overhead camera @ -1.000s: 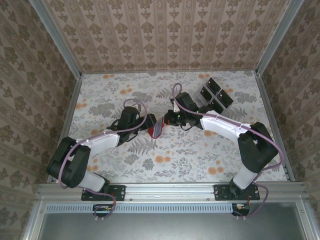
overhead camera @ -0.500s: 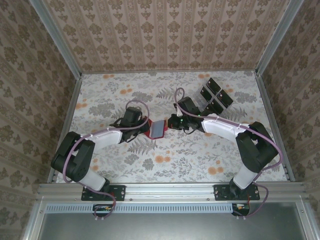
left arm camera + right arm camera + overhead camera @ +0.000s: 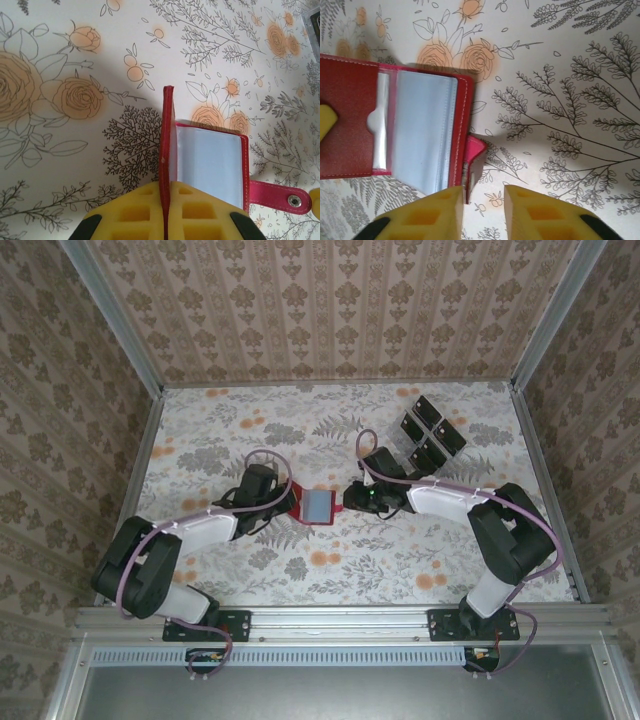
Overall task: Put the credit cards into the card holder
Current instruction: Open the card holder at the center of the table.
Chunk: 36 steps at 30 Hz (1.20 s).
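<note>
Currently open item: the card holder [image 3: 316,505] lies near the middle of the desk [image 3: 230,430], between the two arms, with its inner side facing up.
Left hand: the left hand [image 3: 165,207] is clamped on the red cover [image 3: 167,130], which stands on edge between the yellow pads [image 3: 135,212]. This grip appears meant to hold the flap up so the holder cannot fold shut.
Right hand: the right hand [image 3: 484,215] has its jaws apart with nothing between them. It sits low over the desk at the holder's edge nearest the right arm.
Snap tab: the snap tab [image 3: 474,156] sticks out from that edge, just beside the inner face of one pad and not gripped.
Pocket: the greyish pocket [image 3: 422,135] faces up, flat and exposed, and no dark card is visible in it.
Credit cards: the credit cards [image 3: 449,438] lie grouped at the far right of the desk, well apart from the holder.
Division of work (judgement): the left hand acts as the anchor. The right hand is free and nearer the cards, so it is the likely one to fetch them.
Progress (judgement): the holder is opened, but loading is not yet begun.
Risk (judgement): thin cards lying flat are hard to pinch, and a slip of the clamp could let the cover close.
</note>
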Each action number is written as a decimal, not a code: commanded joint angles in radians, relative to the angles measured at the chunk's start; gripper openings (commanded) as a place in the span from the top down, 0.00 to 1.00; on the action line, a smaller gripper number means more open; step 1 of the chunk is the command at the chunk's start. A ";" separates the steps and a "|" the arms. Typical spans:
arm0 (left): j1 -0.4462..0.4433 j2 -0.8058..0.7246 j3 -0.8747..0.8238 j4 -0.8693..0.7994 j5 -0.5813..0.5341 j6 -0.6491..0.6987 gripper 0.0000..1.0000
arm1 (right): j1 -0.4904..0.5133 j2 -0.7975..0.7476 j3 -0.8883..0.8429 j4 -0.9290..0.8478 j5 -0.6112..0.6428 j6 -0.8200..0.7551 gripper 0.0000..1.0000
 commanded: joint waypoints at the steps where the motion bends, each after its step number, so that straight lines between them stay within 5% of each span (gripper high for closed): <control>1: -0.009 -0.031 -0.026 0.026 0.001 -0.032 1.00 | -0.005 -0.055 -0.012 -0.029 0.037 -0.004 0.63; 5: -0.009 -0.031 -0.027 0.011 -0.015 -0.032 0.96 | -0.005 -0.121 -0.009 -0.088 0.065 -0.016 0.53; 10: -0.010 -0.057 0.018 -0.159 -0.131 -0.031 0.43 | -0.004 -0.188 -0.002 -0.129 0.059 -0.003 0.51; 11: -0.010 -0.056 0.042 -0.220 -0.164 -0.021 0.40 | -0.002 -0.198 0.001 -0.131 0.052 0.000 0.51; 21: -0.026 -0.036 0.130 -0.452 -0.294 0.028 0.37 | 0.079 -0.123 0.113 -0.094 -0.017 0.033 0.50; 36: -0.033 -0.012 0.087 -0.447 -0.298 0.046 0.38 | 0.143 0.123 0.213 0.001 0.004 0.094 0.51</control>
